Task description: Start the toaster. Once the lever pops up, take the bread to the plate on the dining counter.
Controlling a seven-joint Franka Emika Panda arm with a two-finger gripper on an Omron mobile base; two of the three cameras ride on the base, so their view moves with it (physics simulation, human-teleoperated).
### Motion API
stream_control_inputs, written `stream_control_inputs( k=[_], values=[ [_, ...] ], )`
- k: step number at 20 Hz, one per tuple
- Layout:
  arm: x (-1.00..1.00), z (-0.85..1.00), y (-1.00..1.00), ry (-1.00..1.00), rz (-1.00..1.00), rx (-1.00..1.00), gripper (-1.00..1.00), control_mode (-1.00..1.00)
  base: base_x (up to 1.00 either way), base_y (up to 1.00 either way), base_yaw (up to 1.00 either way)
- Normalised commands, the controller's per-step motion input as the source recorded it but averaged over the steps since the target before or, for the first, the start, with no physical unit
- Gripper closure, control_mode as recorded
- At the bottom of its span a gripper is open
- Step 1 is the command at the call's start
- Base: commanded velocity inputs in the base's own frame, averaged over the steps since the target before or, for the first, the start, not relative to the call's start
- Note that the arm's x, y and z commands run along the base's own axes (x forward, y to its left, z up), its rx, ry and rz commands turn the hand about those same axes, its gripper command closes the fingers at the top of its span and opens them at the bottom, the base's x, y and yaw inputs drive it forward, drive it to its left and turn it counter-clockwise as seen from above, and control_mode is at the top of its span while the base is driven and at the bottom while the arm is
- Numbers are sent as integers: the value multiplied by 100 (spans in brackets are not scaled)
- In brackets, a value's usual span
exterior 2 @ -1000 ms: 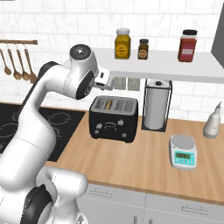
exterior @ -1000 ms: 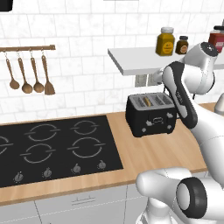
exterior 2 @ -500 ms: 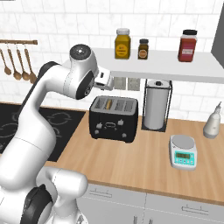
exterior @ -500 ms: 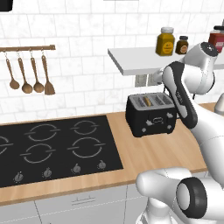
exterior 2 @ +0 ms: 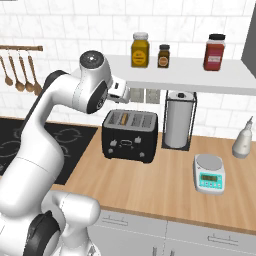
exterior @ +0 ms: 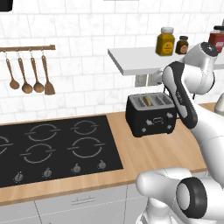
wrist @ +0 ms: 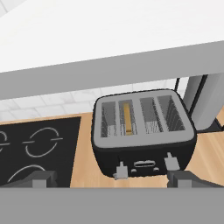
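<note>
Two-finger dark-tipped gripper (wrist: 111,178) seen spread fully apart at bottom of hand view, nothing held or touched. Black boxy four-slot toaster with silver slotted top (wrist: 143,131) framed at centre between the tips, some way off. Brown bread slice (wrist: 127,118) sunk in second slot from left. White arm bent at elbow, hand in front of white wall shelf (exterior 2: 190,75), upper centre of right base view

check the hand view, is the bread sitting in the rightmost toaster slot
No, the bread stands in the second slot from the left of the toaster; the right slots look empty.
</note>
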Motion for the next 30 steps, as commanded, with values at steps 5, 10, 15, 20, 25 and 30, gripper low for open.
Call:
stream_control_inputs(
  k=[5,10,15,20,25,30],
  values=[
    [0,0,0,0,0,0,-100,-100,0,0,0],
    [0,0,0,0,0,0,-100,-100,0,0,0],
    [0,0,0,0,0,0,-100,-100,0,0,0],
    [0,0,0,0,0,0,-100,-100,0,0,0],
    [0,0,0,0,0,0,-100,-100,0,0,0],
    [0,0,0,0,0,0,-100,-100,0,0,0]
  ],
)
